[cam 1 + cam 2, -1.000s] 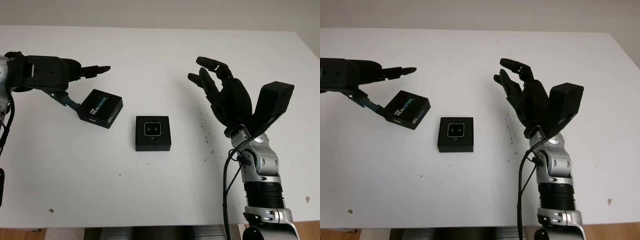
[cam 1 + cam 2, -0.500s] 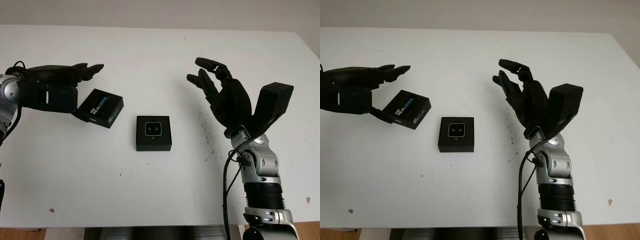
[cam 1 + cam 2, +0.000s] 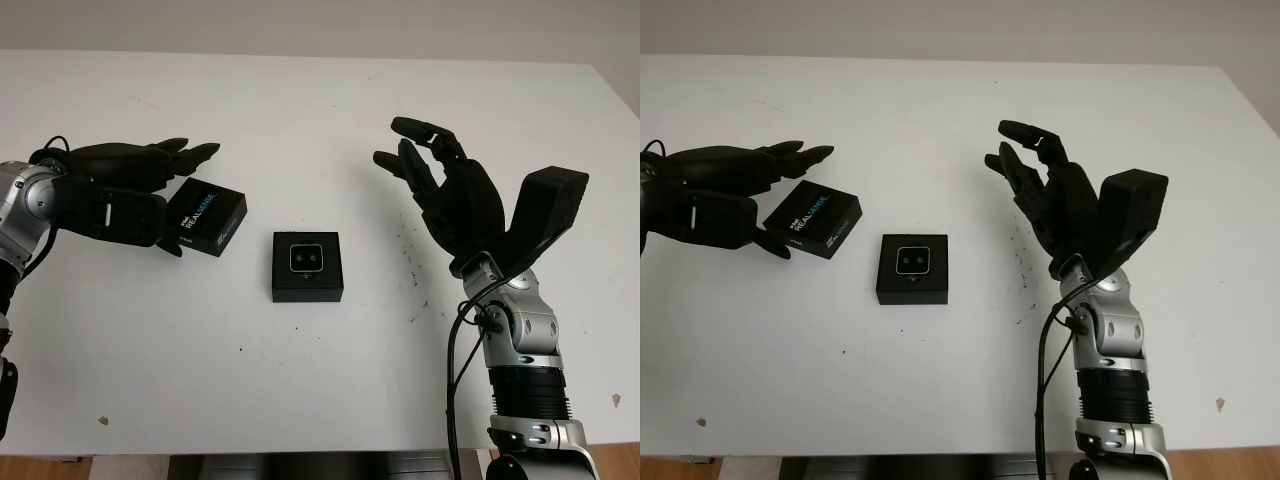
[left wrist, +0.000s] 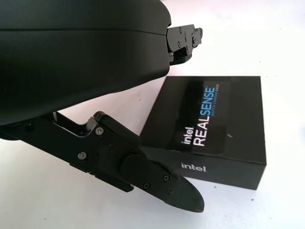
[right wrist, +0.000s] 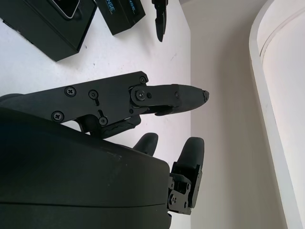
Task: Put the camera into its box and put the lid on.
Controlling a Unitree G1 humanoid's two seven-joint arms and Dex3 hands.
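Lid (image 3: 207,218) reads "intel REALSENSE"; left hand (image 3: 125,190) beside it, holding nothing; right hand (image 3: 445,190) raised, empty.

Table (image 3: 300,390): bare white surface in front of the box and along the far edge, open for passage.
Box (image 3: 307,265): lies open at the middle with the camera (image 3: 305,258) inside; free room all around it.
Lid (image 3: 205,217): just left of the box, apart from it.
Left hand (image 3: 125,190): crowds the lid's left and far sides.
Right hand (image 3: 450,195): open, raised well right of the box, blocking that side.
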